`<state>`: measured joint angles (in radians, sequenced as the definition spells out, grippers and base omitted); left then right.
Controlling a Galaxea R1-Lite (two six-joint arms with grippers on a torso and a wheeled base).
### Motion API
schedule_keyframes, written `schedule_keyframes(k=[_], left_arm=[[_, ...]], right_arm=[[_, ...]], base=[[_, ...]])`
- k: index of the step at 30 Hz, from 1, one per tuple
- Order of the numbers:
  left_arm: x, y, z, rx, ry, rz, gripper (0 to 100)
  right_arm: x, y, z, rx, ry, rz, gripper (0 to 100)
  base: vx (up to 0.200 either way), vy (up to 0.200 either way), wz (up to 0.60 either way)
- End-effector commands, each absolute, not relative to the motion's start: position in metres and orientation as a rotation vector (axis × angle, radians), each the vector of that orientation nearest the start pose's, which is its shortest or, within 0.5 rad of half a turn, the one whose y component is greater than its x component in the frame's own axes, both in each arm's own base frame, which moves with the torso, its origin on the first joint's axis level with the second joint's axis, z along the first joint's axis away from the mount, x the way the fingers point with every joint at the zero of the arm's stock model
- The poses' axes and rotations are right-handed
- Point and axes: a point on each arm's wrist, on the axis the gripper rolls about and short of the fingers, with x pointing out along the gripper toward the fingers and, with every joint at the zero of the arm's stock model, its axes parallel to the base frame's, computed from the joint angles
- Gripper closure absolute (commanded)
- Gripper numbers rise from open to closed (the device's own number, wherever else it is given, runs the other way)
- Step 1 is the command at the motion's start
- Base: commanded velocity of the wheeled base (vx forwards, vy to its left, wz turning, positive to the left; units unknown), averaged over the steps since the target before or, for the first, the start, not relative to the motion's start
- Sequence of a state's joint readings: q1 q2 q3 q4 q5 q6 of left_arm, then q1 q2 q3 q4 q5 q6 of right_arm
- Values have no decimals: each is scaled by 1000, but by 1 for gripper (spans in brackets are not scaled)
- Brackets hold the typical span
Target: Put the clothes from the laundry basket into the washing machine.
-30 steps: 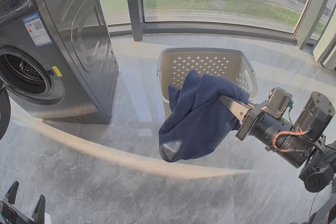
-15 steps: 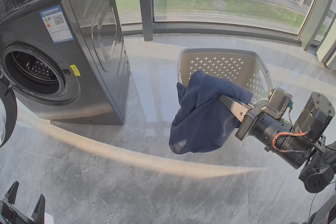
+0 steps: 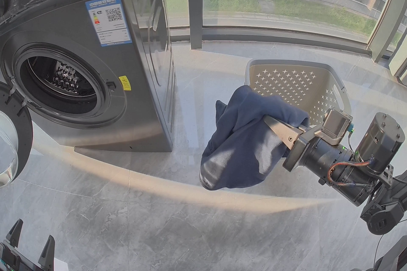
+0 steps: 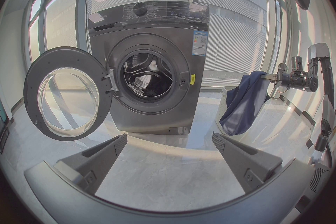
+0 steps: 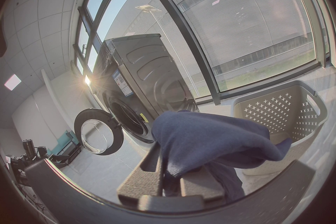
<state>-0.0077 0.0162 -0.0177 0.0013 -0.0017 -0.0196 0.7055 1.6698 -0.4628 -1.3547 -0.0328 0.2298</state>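
- Since a second ago the head camera has swung toward the washing machine (image 3: 140, 73). Its front and drum opening (image 3: 63, 81) now sit further into the picture, and the laundry basket (image 3: 296, 63) lies further to the right.
- The right pincer (image 3: 271, 125) keeps the same spot in the head view, still clenched on the navy garment (image 3: 241, 140).
- The garment hangs clear of the floor (image 3: 169, 221), in front of the basket and well apart from the drum opening.
- The left pincer (image 3: 33, 238) stays low at the near left, its fingers spread and holding nothing.
- The left wrist view looks straight at the machine. The round door (image 4: 66, 93) is swung fully open, and something dark lies low in the drum, too unclear to name.
- That same view shows the right arm from the side, with the garment dangling beside the basket.
- The right wrist view shows the cloth draped over the pincer's fingers (image 5: 143, 179) and bunched between them.
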Motion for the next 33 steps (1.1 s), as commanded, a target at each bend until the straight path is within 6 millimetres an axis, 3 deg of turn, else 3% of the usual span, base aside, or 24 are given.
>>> schedule_keyframes(k=[1,13,19,33], left_arm=[[-22,0,76,-20,8,-9,0],[-22,0,76,-20,8,-9,0],[-22,0,76,-18,8,-9,0],[-22,0,76,-20,8,-9,0]], right_arm=[[202,171,176,274,-59,686,100],[201,170,178,277,-67,685,100],[202,169,178,276,-66,680,100],[202,169,178,276,-66,682,100]], base=[[0,200,0],[0,200,0],[0,0,0],[-200,0,0]])
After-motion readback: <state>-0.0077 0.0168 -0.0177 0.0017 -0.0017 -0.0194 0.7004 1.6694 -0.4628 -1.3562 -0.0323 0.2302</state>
